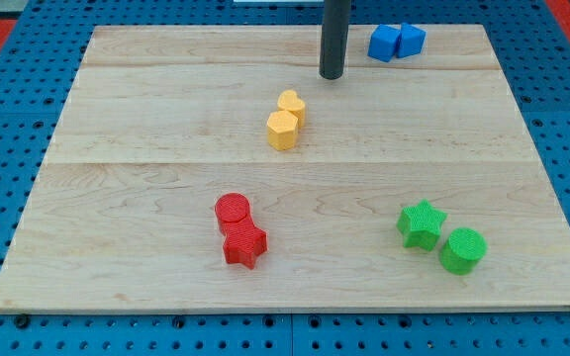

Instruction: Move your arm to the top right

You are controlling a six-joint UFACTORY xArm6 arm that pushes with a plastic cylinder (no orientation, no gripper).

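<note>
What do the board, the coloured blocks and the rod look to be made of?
Board: pale wood, probably matte, with visible grain and plank seams. Red star block and green cylinder: likely printed plastic, given the fine ridged layers. My tip, left of the blue blocks: smooth dark rod, metal or plastic; can't tell.

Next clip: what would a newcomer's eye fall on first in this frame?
Probably the dark rod coming down from the view's top, my tip resting on the wooden board just left of the two blue blocks near the top right. Then the coloured pairs: two yellow blocks near the centre, a red cylinder touching a red star lower down, and a green star beside a green cylinder at the bottom right.
</note>
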